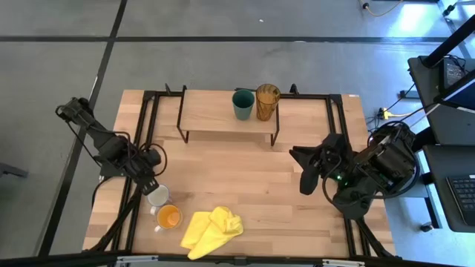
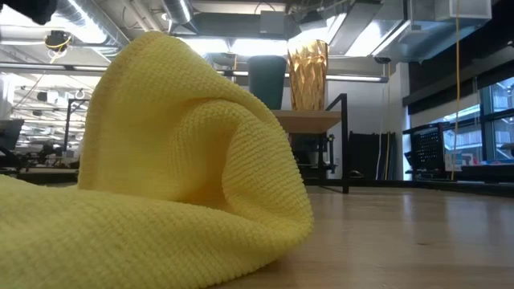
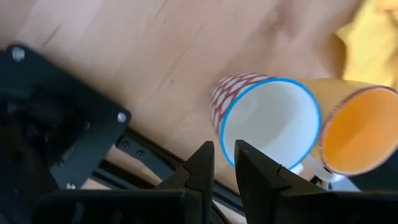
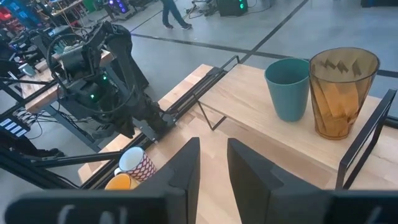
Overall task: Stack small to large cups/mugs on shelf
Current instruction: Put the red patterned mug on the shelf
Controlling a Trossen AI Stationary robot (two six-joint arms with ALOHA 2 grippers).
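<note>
Wooden table (image 1: 245, 178), left gripper (image 1: 152, 183) at eight o'clock, fingers narrowly parted beside red-patterned white mug (image 1: 157, 196) touching orange mug (image 1: 169, 217), teal cup (image 1: 243, 104) and amber ribbed tumbler (image 1: 267, 101) side by side on shelf (image 1: 215, 115) at twelve, right gripper (image 1: 306, 169) at three, fingers slightly apart, holding nothing

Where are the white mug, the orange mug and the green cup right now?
white mug (image 1: 157, 196), high view, on its open inside.
orange mug (image 1: 169, 217), high view, on its orange inside.
green cup (image 4: 288, 88), right wrist view, on its outer wall.
</note>
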